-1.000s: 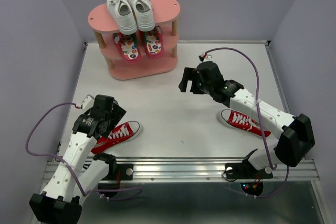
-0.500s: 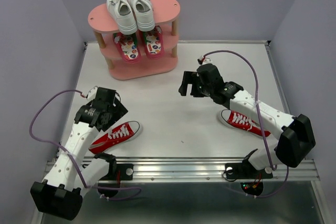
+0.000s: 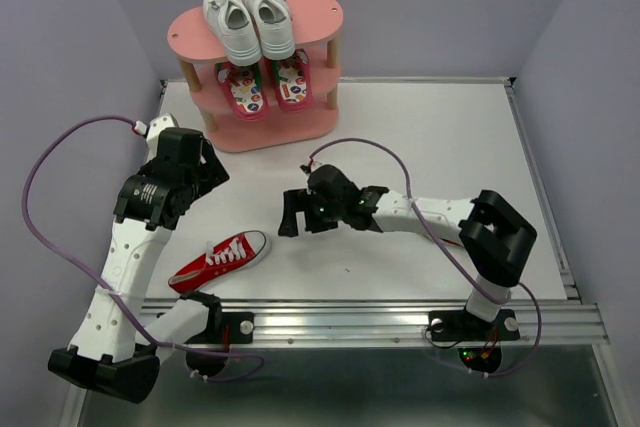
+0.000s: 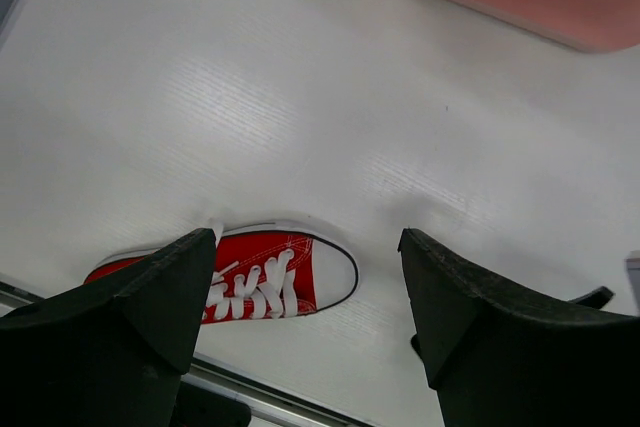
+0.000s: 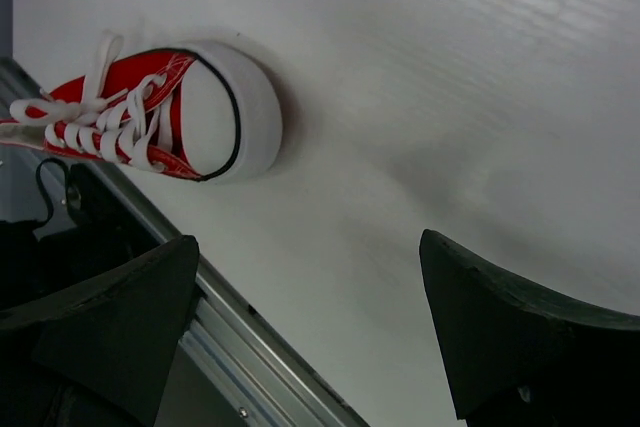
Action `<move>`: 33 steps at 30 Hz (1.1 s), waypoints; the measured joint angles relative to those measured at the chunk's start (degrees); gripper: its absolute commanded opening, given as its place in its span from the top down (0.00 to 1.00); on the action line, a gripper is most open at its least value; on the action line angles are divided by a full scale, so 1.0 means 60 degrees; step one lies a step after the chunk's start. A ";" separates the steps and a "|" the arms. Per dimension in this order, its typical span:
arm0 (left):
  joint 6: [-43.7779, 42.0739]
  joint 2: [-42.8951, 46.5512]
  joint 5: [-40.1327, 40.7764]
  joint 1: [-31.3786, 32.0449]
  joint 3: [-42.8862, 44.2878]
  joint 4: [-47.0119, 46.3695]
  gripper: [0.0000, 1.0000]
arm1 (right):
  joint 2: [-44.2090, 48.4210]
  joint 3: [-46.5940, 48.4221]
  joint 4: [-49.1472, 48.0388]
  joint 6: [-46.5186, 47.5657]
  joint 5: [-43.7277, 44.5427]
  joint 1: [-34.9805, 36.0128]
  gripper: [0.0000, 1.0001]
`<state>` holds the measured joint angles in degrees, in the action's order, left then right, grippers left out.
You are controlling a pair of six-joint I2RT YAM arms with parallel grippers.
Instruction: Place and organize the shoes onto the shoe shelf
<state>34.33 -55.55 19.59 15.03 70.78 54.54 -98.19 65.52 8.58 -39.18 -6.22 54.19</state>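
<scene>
Right gripper (image 3: 292,215) hangs low over the table (image 3: 430,137), fingers spread wide and empty, near the toe of one red sneaker (image 3: 220,259) that lies alone by the near edge. Left gripper (image 3: 200,179) is higher and farther back, also spread and holding nothing. At the far side stands the pink shoe shelf (image 3: 310,17): white sneakers (image 3: 245,22) on the top board, red flip-flops (image 3: 265,87) on the middle one
</scene>
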 measured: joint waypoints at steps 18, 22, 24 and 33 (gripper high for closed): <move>-0.0397 -0.0138 0.0127 0.0000 0.0222 -0.0273 0.14 | -0.3752 0.1781 -0.2827 -0.1796 -0.2116 0.0583 0.38; -0.0426 -0.0142 0.0124 0.0000 0.0160 -0.0291 0.14 | -0.3894 0.1814 -0.2820 -0.1945 -0.2204 0.0608 0.75; -0.0444 -0.0142 0.0124 0.0000 0.0146 -0.0324 0.14 | -0.3894 0.1814 -0.2787 -0.1956 -0.2069 0.0608 0.86; -0.0586 -0.0153 0.0055 0.0000 -0.0222 -0.0572 0.14 | -0.3887 0.1814 -0.2630 -0.1716 -0.2113 0.0044 0.98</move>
<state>30.81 -56.47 19.92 15.03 69.45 51.11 -121.51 76.40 -7.20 -49.47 -18.90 54.46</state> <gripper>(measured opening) 0.862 0.388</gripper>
